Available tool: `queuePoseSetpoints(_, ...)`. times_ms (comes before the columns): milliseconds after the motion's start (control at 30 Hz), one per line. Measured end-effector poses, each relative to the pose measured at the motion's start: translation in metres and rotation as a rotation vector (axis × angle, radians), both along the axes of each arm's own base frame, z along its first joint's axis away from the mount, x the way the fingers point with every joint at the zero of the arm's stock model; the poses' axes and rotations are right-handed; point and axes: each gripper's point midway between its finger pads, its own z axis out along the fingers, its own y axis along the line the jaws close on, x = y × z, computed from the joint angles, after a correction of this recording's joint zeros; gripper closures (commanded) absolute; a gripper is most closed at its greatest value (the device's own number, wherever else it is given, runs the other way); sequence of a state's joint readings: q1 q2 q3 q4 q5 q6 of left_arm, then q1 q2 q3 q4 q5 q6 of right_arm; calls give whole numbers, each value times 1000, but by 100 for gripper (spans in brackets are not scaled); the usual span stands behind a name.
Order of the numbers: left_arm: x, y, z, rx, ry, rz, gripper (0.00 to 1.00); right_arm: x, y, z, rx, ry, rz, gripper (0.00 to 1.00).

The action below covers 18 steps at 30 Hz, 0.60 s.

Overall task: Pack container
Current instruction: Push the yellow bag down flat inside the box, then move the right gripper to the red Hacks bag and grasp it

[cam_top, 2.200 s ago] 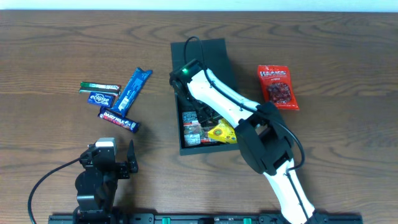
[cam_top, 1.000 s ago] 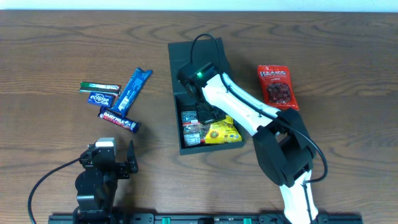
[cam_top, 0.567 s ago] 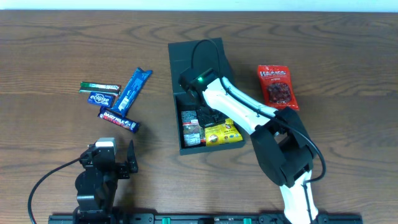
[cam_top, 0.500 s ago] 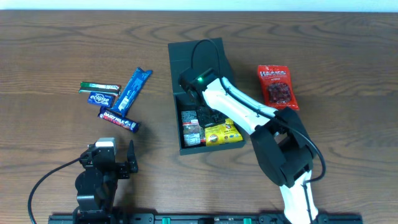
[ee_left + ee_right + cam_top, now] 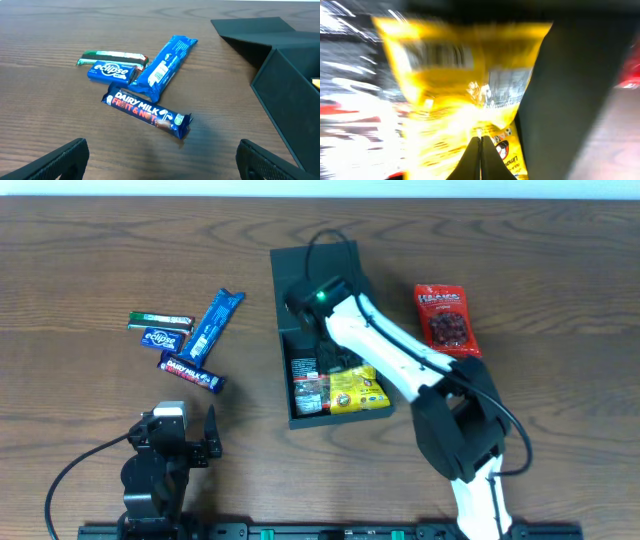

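The container (image 5: 290,416) is a dark box in the middle of the table, its lid (image 5: 312,264) open at the far side. A yellow packet (image 5: 358,388) lies inside it next to a silver-and-red packet (image 5: 308,388). My right gripper (image 5: 331,366) reaches down into the box. In the right wrist view its fingers (image 5: 481,150) are pressed together, their tips over the blurred yellow packet (image 5: 465,85), beside the box wall (image 5: 565,90). Near the front edge my left gripper (image 5: 186,442) is open with nothing in it, its fingertips (image 5: 65,159) wide apart.
A red packet (image 5: 447,320) lies right of the container. To the left are a long blue bar (image 5: 215,327), a green bar (image 5: 160,319), an Eclipse pack (image 5: 160,338) and a Dairy Milk bar (image 5: 190,372). The left wrist sees the Dairy Milk bar (image 5: 147,111) and the container's side (image 5: 285,100).
My right arm has drawn back a little toward the lid, and the yellow packet has shifted slightly inside the box. The left arm has not moved.
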<state>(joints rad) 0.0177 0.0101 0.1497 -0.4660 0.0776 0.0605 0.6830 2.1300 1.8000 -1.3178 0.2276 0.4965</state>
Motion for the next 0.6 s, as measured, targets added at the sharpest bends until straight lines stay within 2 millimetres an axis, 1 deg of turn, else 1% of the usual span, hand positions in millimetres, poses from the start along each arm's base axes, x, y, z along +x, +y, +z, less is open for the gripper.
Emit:
queuePoseSetpoints(33,0,0,0,0,0,0,5,6,3,16,25,-39,20,83)
queuePoseSetpoints(100,0,0,0,0,0,0,5,14,2,41,63,-95,30,91)
queuePoseSetpoints(133,0,0,0,0,0,0,5,18,-1,53,80,-124,28,93)
queuePoseSetpoints(200,0,0,0,0,0,0,5,28,-13,77,116,-182,0,93)
queuePoseSetpoints(267,0,0,0,0,0,0,5,42,-33,95,142,-233,-50,89)
queuePoseSetpoints(300,0,0,0,0,0,0,5,49,-44,99,147,-247,-75,84)
queuePoseSetpoints(333,0,0,0,0,0,0,5,57,-60,102,149,-257,-102,83)
queuePoseSetpoints(367,0,0,0,0,0,0,5,63,-73,102,151,-257,-124,83)
queuePoseSetpoints(400,0,0,0,0,0,0,5,72,-93,102,159,-257,-153,82)
queuePoseSetpoints(500,0,0,0,0,0,0,5,89,-141,95,207,-244,-228,81)
queuePoseSetpoints(567,0,0,0,0,0,0,5,96,-172,87,272,-232,-280,76)
queuePoseSetpoints(600,0,0,0,0,0,0,5,99,-187,82,316,-225,-306,72)
